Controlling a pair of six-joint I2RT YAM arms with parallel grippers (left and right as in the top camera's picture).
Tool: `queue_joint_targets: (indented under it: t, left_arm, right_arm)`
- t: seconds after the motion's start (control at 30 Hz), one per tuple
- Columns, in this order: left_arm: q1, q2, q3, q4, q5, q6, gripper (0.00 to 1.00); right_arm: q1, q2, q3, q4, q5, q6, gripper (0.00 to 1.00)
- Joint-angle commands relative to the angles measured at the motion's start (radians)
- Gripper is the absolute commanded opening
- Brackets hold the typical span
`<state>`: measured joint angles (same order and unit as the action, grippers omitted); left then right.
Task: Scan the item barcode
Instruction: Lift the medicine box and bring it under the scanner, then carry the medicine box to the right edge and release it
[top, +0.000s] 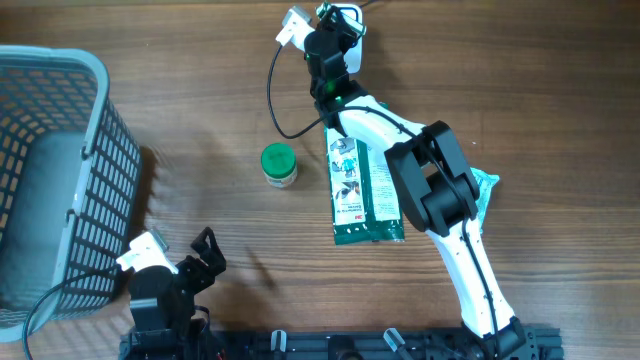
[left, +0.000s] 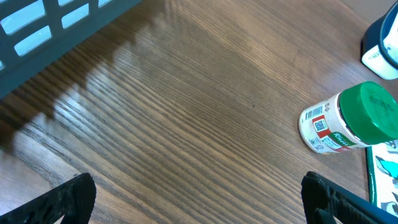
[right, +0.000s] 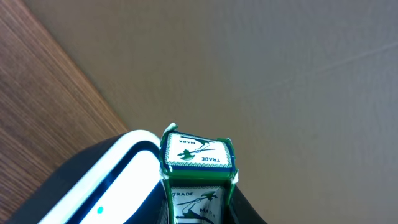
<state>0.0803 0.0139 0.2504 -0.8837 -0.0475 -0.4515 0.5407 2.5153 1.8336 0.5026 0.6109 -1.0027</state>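
My right gripper (right: 200, 210) is shut on a small green-and-white box (right: 198, 153) printed with an axe picture and "TRADE MARK". The box's end sticks up beyond the fingers. Just left of the box lies the white, dark-rimmed scanner (right: 115, 183), with a small teal light on its face. In the overhead view the right gripper (top: 328, 48) reaches the table's far edge beside the scanner (top: 350, 28), and the box is mostly hidden under the wrist. No barcode shows on the box. My left gripper (top: 206, 254) stands open over bare wood (left: 199, 202) at the near left.
A green-capped white bottle (top: 279, 165) (left: 348, 121) lies left of a flat green packet (top: 365, 190). A teal wrapper (top: 485, 190) peeks from under the right arm. A grey plastic basket (top: 100, 130) (left: 56, 25) fills the left side.
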Motion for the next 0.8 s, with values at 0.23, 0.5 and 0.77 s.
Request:
queue_joint_targets:
  t: [0.23, 0.5, 0.77]
  left_arm:
    - [-0.005, -0.007, -0.004, 0.0, -0.002, -0.005, 1.0]
    - [-0.005, -0.007, -0.004, 0.0, -0.002, -0.005, 1.0]
    - [-0.005, -0.007, -0.004, 0.0, -0.002, -0.005, 1.0]
  right_arm:
    - [-0.072, -0.019, 0.035, 0.129, 0.319, -0.004, 0.13]
    - [-0.505, -0.039, 0.03, -0.142, 0.638, 0.208, 0.12]
    - [-0.911, -0.039, 0.03, -0.855, 0.376, 0.837, 0.17]
